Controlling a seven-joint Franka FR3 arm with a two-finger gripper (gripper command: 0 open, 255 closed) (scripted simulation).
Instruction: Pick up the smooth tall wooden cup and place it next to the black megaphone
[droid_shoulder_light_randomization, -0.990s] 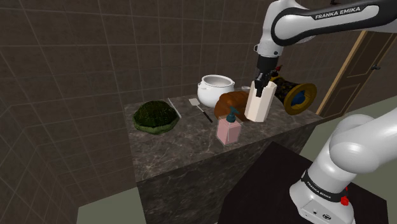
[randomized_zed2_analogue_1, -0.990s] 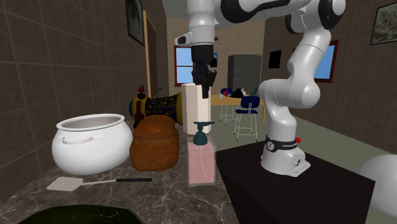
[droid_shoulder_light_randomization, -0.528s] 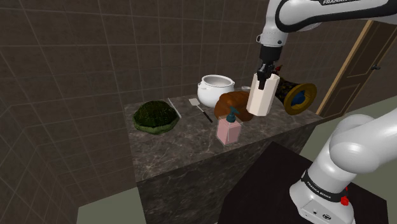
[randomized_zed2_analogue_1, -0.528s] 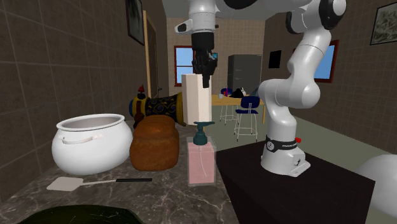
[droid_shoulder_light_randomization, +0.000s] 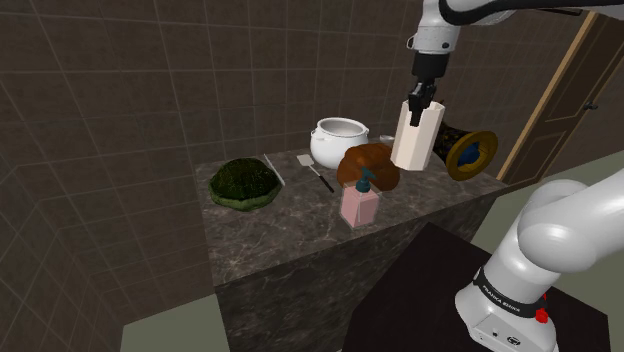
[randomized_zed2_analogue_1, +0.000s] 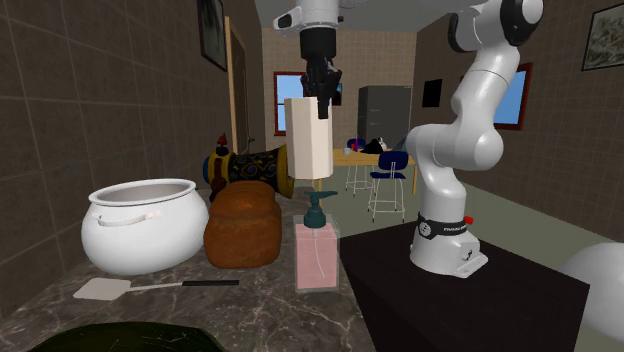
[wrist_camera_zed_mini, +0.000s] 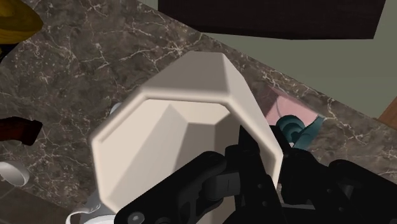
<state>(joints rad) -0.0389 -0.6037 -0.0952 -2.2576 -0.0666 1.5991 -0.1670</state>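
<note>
While aloft in the fingers (wrist_camera_zed_mini: 252, 169), cup (droid_shoulder_light_randomization: 416, 136), hollow from wrist view.

"FRANKA EMIKA" on arm base (droid_shoulder_light_randomization: 498, 295)

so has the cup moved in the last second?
Yes, up. In the second exterior view the cup, clamped in the pincer, now hangs with its base above the top of the soap bottle; before, its base sat lower, behind the pump.

Pincer (randomized_zed2_analogue_1: 322, 98) clasping pale cup (randomized_zed2_analogue_1: 308, 140) (clear of counter (randomized_zed2_analogue_1: 250, 300)), megaphone (randomized_zed2_analogue_1: 248, 165) behind
</note>
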